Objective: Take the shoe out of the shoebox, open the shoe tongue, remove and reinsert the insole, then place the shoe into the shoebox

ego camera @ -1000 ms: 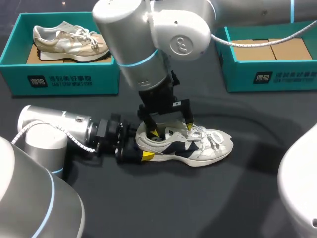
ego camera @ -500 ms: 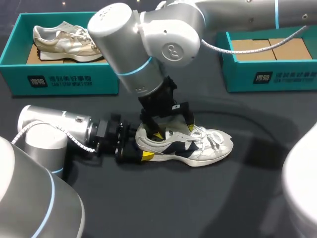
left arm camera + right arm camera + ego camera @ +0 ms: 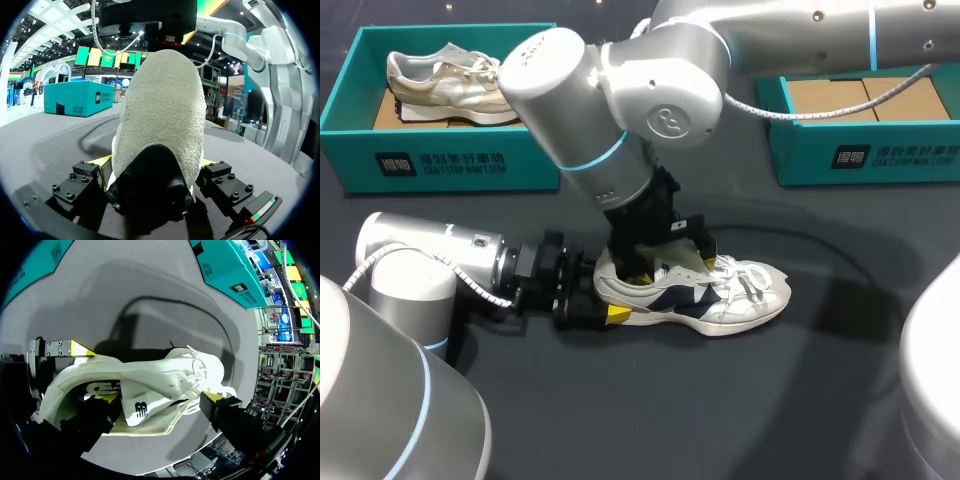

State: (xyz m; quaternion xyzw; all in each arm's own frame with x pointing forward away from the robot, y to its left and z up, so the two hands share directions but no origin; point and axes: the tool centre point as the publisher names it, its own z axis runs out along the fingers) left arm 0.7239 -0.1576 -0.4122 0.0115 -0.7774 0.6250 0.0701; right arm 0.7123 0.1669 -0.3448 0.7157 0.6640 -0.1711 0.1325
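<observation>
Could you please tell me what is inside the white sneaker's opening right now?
One finger of the right tool sits inside the sneaker, behind the tongue. Part of the insole, with its logo, can be seen: the finger, the tongue and shadow cover the rest.

The shoe [image 3: 700, 295] is white with navy-black side panels, white laces and a black mark on its tongue. From the left wrist its heel is pebbled off-white over a black tab. The tabletop [image 3: 720, 420] is dark charcoal. Both shoeboxes [image 3: 470, 160] are teal with black print and brown cardboard inside. The second shoe [image 3: 450, 80] is beige and cream. The arms [image 3: 620, 90] are silver-grey with light-blue rings. The fingers [image 3: 618, 314] have bright yellow tips.
</observation>
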